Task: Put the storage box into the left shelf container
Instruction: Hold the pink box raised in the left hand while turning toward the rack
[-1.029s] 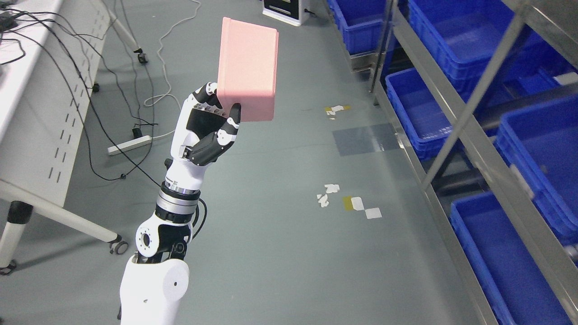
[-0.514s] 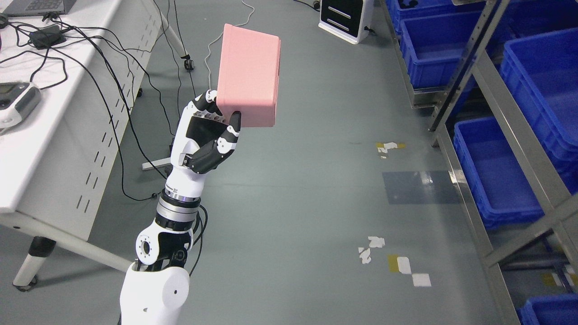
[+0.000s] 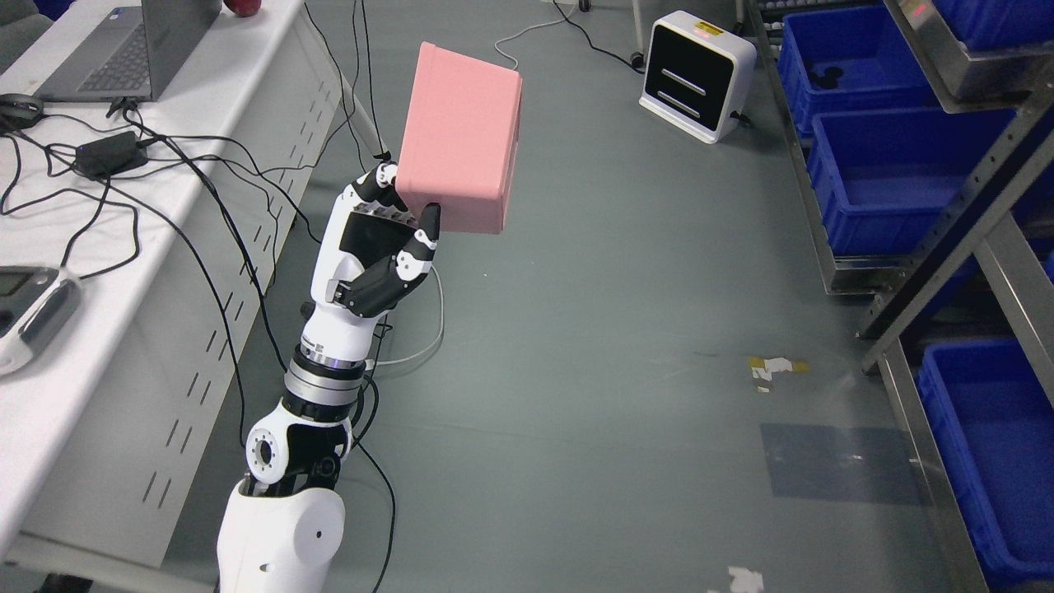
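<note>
— Floor [image 3: 626, 346] first, since it is the biggest thing. Why is so much of it bare?
— It is the open way between the white worktop [image 3: 49, 272] on one side and the metal shelf [image 3: 955, 272] on the other. The robot needs that room to roll.

— What sits on the shelf?
— Blue bins [image 3: 889, 177], stacked on its levels. They are open on top so things can drop in. I think one of them is where the box must go.

— And the worktop?
— A laptop [image 3: 123, 49] and black cables [image 3: 165, 173] that hang off the edge.

— Where is the storage box [image 3: 459, 136]?
— Up in the air, over the floor, well apart from the bins. It is pink and tilted.

— Why so high?
— I think it is kept up to clear the cables and the bin walls.

— Who holds it?
— The left hand [image 3: 375, 247]. Its fingers [image 3: 428, 224] are closed around the low corner of the box, thumb in front, others behind. That pinch keeps it from slipping.

— The other hand?
— It does not show.
</note>
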Available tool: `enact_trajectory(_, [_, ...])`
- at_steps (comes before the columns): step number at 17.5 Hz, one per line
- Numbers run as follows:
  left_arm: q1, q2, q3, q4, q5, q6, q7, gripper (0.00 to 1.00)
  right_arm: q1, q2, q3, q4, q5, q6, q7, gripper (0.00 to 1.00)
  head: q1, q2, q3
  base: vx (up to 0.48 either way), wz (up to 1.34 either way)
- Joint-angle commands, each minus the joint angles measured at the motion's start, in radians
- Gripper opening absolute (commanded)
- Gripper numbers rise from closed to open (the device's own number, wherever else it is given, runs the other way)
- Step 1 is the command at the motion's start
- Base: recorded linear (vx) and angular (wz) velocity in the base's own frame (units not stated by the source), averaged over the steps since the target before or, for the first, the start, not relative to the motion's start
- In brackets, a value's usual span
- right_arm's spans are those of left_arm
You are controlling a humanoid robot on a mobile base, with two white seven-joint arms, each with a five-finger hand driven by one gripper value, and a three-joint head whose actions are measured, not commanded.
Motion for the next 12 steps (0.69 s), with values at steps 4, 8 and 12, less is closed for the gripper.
enact_trajectory(4, [0.002, 0.017, 0.004, -0.003, 0.001, 0.006, 0.002, 0.0, 0.012, -0.017, -0.005, -0.017, 0.002, 0.0, -0.001, 1.0, 0.0, 0.0, 0.0, 0.532, 0.02])
enact_trajectory(8, [0.03, 0.017, -0.002, -0.002, 0.001, 0.024, 0.0, 0.0, 0.011, -0.017, -0.005, -0.017, 0.002, 0.0, -0.001, 1.0, 0.0, 0.0, 0.0, 0.517, -0.11])
enact_trajectory(12, [0.054, 0.017, -0.03, 0.0, 0.0, 0.032, 0.0, 0.0, 0.012, -0.017, -0.005, -0.017, 0.002, 0.0, -0.001, 1.0, 0.0, 0.0, 0.0, 0.534, -0.17])
